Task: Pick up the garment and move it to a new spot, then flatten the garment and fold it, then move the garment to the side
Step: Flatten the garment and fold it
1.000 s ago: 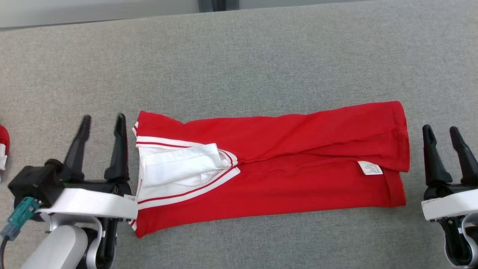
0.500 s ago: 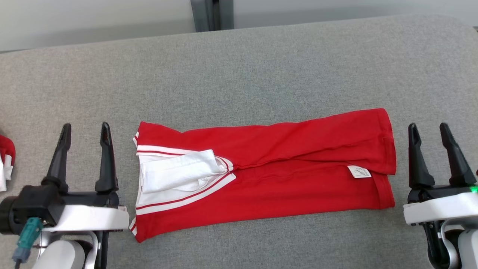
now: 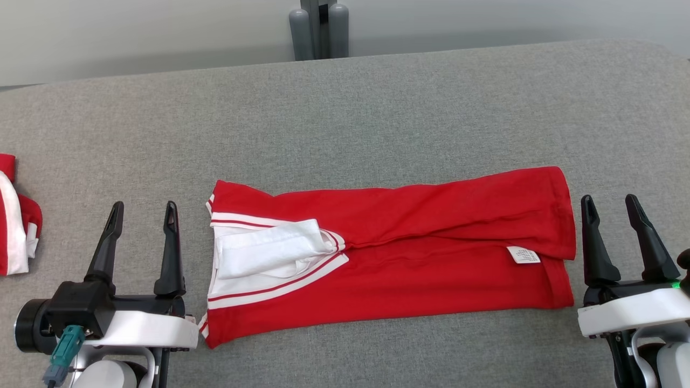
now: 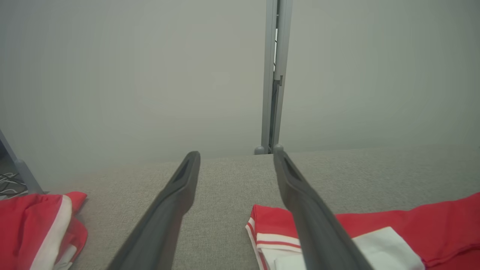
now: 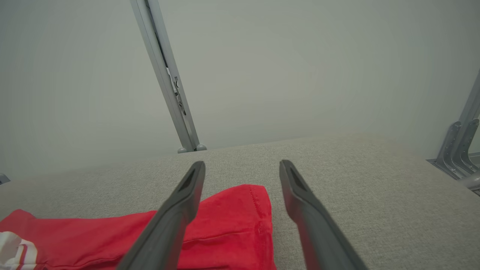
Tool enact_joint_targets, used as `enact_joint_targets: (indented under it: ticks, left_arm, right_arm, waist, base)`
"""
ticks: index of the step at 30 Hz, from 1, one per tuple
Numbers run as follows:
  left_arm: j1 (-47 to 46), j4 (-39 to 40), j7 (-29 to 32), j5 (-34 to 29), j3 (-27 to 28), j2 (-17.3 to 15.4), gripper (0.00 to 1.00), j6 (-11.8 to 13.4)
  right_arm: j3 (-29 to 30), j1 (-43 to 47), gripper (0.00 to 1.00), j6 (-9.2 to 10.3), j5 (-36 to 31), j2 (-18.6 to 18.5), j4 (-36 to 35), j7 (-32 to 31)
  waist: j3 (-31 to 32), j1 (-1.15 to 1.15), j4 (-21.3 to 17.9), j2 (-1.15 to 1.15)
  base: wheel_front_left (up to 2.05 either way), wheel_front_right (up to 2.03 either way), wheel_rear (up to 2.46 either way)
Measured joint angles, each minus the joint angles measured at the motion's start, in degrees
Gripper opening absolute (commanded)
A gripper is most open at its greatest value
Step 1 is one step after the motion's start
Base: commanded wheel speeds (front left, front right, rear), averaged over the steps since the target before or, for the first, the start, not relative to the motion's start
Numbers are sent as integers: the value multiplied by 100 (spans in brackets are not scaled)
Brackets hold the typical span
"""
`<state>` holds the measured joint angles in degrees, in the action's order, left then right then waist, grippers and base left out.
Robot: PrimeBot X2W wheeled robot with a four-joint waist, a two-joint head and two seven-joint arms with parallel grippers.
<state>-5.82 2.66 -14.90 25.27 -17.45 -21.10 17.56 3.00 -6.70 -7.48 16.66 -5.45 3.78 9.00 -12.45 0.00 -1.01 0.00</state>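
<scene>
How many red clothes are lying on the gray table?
2. One long folded red garment lies in the middle. Another red and white garment sits at the left edge, partly cut off, so more could be hidden beyond it.

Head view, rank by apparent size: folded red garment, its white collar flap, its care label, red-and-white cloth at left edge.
1. Folded red garment, largest by far.
2. White collar flap.
3. Red-and-white cloth, cropped by the frame edge, so its rank against the flap is unsure.
4. Care label, smallest.

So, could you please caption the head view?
Open left claw and right claw flank a folded red shirt on grey fabric.
</scene>
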Motion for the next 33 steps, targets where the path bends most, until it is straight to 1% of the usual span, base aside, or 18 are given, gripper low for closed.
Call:
enact_joint_targets:
  ticks: [6,11,15,19,22,28,30,33]
  left_arm:
    - [-7,-52,0,-30,10,21,100,-45]
    - [-40,-56,0,-64,2,44,100,-87]
    - [-82,-56,0,-102,-34,57,100,-113]
    - [-209,-46,0,-140,-90,78,100,-142]
    - [-301,-41,0,-164,-133,110,100,-153]
    - [-410,-114,0,-178,-190,168,100,-188]
    - [-427,-141,0,-186,-209,179,100,-202]
    - [-460,-165,0,-192,-204,190,100,-222]
  right_arm:
    - [3,4,100,0,5,-2,11,-21]
    - [82,-13,100,0,33,-53,162,-25]
    - [271,-164,100,0,105,-203,580,-29]
    - [360,-422,100,0,156,-358,1206,33]
    - [197,-710,100,0,304,-420,1707,87]
    - [-407,-1098,100,0,578,-431,2576,220]
    - [-650,-1135,100,0,747,-412,2782,214]
    - [-1002,-1187,100,8,1117,-487,2864,115]
  waist:
    - [-16,0,22,0]
    - [-55,0,67,0]
    - [-135,0,109,0]
    - [-270,0,159,0]
    - [-404,0,203,0]
    - [-629,0,284,0]
    - [-679,0,319,0]
    - [-731,0,354,0]
  base:
    - [0,0,0]
    - [0,0,0]
    - [0,0,0]
    - [0,0,0]
    - [0,0,0]
    - [0,0,0]
    - [0,0,0]
    - [0,0,0]
